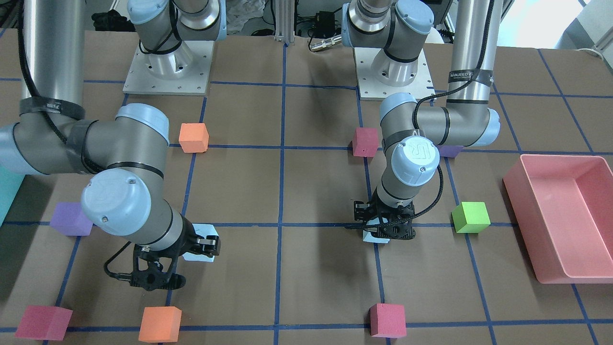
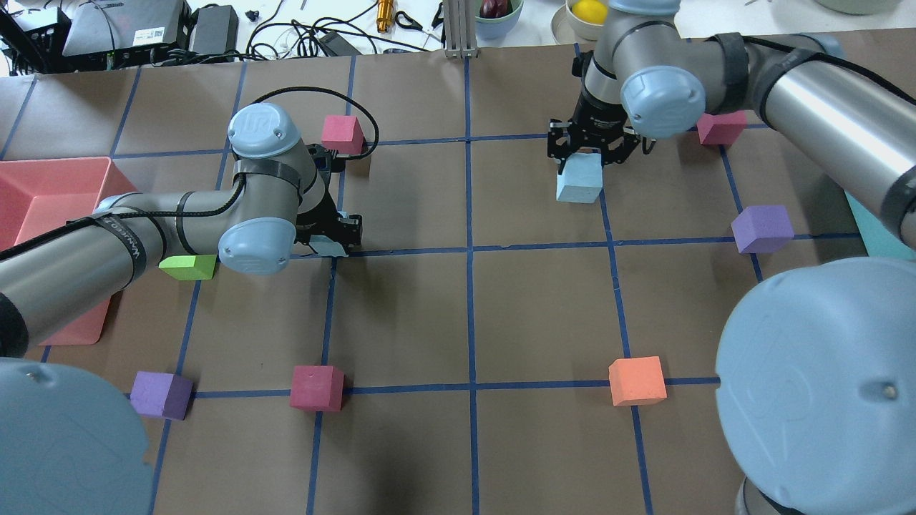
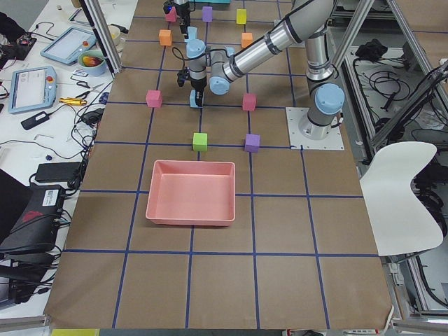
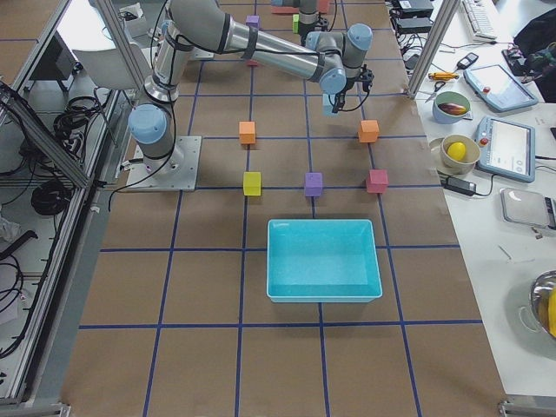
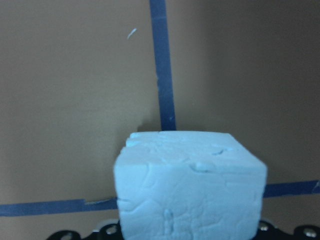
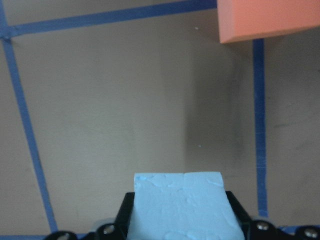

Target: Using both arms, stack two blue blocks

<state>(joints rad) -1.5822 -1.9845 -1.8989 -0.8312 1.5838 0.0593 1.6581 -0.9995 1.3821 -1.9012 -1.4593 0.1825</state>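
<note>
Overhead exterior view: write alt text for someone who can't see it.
The robot's right hand grips one pale blue foam cube and the left hand covers most of a second pale blue foam cube, over a brown table gridded with blue tape. Other coloured foam cubes lie scattered around.

A pink tray (image 1: 574, 220) lies near a green cube (image 1: 471, 216).

The left block (image 2: 330, 248) lies in the left gripper (image 2: 334, 238), the right block (image 2: 580, 187) in the right gripper (image 2: 591, 154), well apart.
</note>
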